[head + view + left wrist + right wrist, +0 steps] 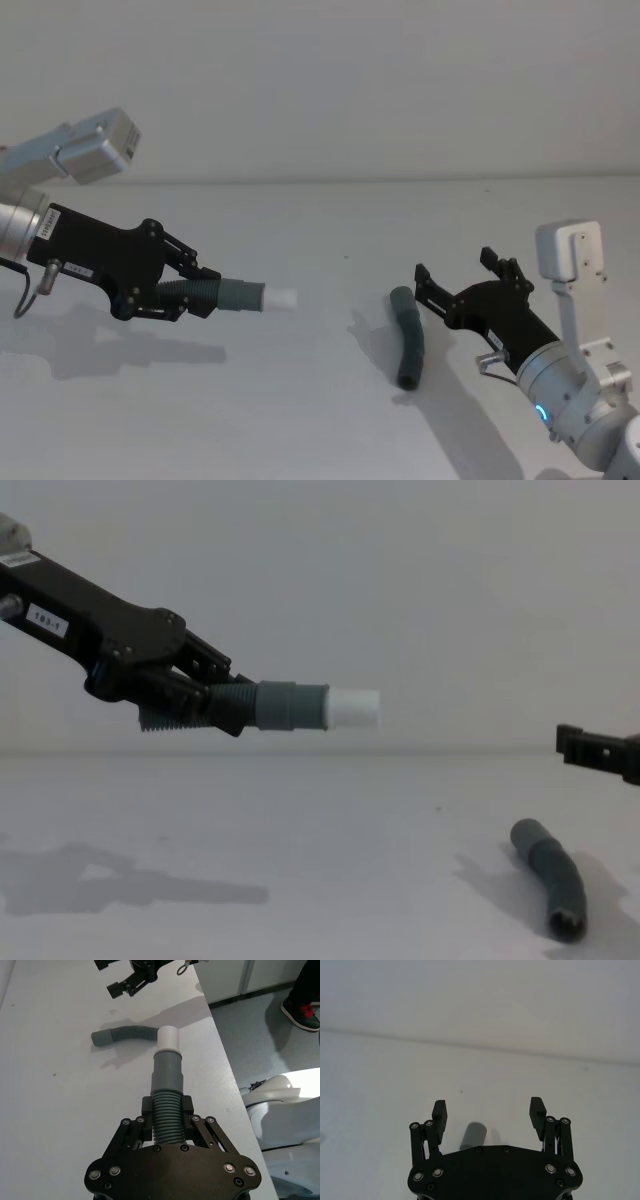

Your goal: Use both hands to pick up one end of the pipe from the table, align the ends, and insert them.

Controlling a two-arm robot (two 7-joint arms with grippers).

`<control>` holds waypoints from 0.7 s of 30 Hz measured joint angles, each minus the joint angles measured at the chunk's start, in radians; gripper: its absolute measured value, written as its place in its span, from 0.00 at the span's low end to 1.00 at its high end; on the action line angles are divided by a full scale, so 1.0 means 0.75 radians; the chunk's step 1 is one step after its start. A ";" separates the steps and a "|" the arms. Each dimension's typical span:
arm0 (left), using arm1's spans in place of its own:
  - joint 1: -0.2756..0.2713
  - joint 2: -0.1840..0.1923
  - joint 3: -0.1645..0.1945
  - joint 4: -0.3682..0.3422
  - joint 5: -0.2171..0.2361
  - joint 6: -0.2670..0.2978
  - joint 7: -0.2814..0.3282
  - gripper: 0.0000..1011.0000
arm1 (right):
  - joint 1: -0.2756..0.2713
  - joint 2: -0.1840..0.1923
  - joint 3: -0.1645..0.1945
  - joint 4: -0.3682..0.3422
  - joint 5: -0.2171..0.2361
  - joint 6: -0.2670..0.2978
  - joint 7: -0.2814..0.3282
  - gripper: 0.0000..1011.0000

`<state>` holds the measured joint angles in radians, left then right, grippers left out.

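My left gripper (205,290) is shut on the ribbed part of one dark-grey pipe piece (235,296) and holds it level above the table (300,420). Its grey cuff and white tip (282,298) point toward the right arm. In the left wrist view the same piece (166,1075) sticks out from between the fingers. The other pipe piece (408,338) lies curved on the table, its dark mouth (566,926) facing the front. My right gripper (455,268) hovers open just beside and above its far end (473,1136), with nothing between the fingers.
A plain wall stands behind the table. In the left wrist view the table edge (220,1060) drops to a grey floor, with white robot parts (280,1110) and a person's shoe (300,1010) beyond it.
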<state>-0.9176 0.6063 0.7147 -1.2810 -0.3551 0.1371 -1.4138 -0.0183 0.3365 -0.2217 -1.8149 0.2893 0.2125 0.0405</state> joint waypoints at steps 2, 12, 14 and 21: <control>0.000 0.000 0.000 0.000 -0.001 0.000 0.000 0.30 | 0.000 0.000 -0.003 -0.016 0.000 0.051 -0.009 0.99; 0.000 0.001 0.001 0.000 -0.002 -0.002 0.000 0.30 | 0.027 0.008 -0.041 -0.066 -0.012 0.274 -0.021 0.99; 0.000 0.001 0.001 0.000 -0.002 -0.002 0.000 0.30 | 0.037 0.010 -0.055 -0.073 -0.018 0.304 -0.016 0.99; 0.000 0.001 0.001 0.000 -0.003 -0.003 0.000 0.30 | 0.063 0.006 -0.090 -0.083 -0.034 0.380 -0.007 0.99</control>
<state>-0.9175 0.6068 0.7154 -1.2810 -0.3574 0.1351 -1.4137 0.0292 0.3408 -0.2895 -1.8770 0.2635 0.4972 0.0349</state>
